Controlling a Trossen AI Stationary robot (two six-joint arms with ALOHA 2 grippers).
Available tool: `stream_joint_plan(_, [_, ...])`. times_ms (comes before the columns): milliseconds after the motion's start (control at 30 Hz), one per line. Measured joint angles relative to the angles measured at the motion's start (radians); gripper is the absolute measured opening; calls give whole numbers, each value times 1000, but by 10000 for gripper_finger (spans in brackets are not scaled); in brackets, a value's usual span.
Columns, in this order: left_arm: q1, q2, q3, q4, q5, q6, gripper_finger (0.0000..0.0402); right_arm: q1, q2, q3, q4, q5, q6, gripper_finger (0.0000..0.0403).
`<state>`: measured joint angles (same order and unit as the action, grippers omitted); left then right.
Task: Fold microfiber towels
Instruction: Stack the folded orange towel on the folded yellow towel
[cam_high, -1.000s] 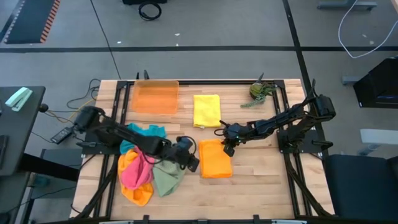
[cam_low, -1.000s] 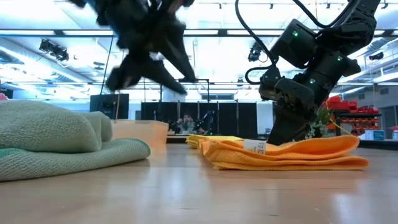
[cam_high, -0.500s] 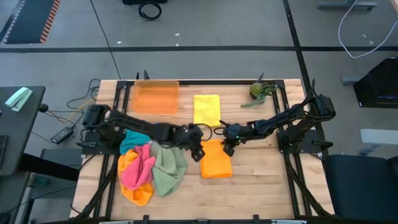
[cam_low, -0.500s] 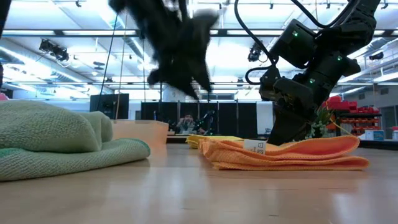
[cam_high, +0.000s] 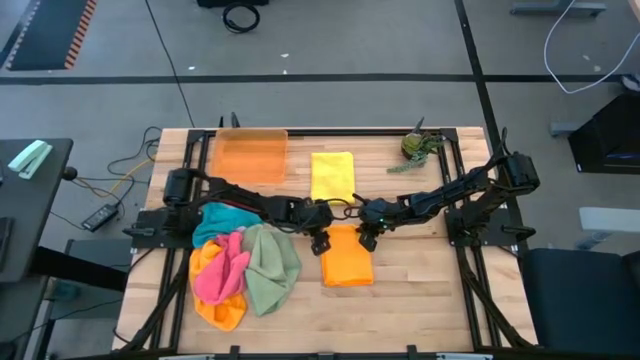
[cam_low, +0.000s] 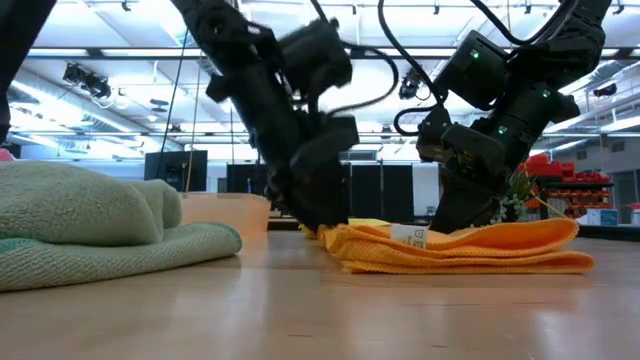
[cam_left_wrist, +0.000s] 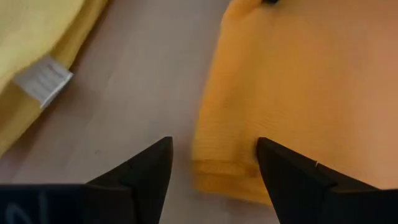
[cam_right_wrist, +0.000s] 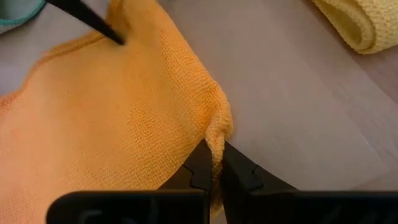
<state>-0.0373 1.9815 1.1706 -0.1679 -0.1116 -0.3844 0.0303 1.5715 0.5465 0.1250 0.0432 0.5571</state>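
Wood table (cam_high: 420, 290) — orange tray (cam_high: 250, 157) beside folded yellow towel (cam_high: 332, 176).

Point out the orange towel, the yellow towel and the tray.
orange towel (cam_high: 347, 258): high view, middle of the folded cloth.
yellow towel (cam_high: 332, 177): high view, middle of the folded cloth.
tray (cam_high: 249, 157): high view, its bare floor.
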Motion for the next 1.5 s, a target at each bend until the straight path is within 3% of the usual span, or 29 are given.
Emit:
stream_joint_plan(267, [4,34,3,13,45,53,203,0,0,0,6,-1,-18,21])
stream_joint_plan(533, [2,39,3,47,56,60,19,0,0,0,11,14,-62,21])
stream_joint_plan(767, [-17,2,5,0,49,42,10,1,-55,-1,4,36,-85,21])
stream_joint_plan(933, [-39,-91,6,-19,-90,72,10,1,-171,-1,1,98,-132,21])
stream_joint_plan(1100, [8,-176,6,-42,-192,141,10,-37,-265,0,2,153,-166,21])
stream_joint_plan(1300, [88,-227,8,-49,-199,168,10,-130,-315,0,2,146,-212,21])
stream_joint_plan(1500, [136,-243,7,-50,-154,186,10,-229,-324,43,-15,62,-243,21])
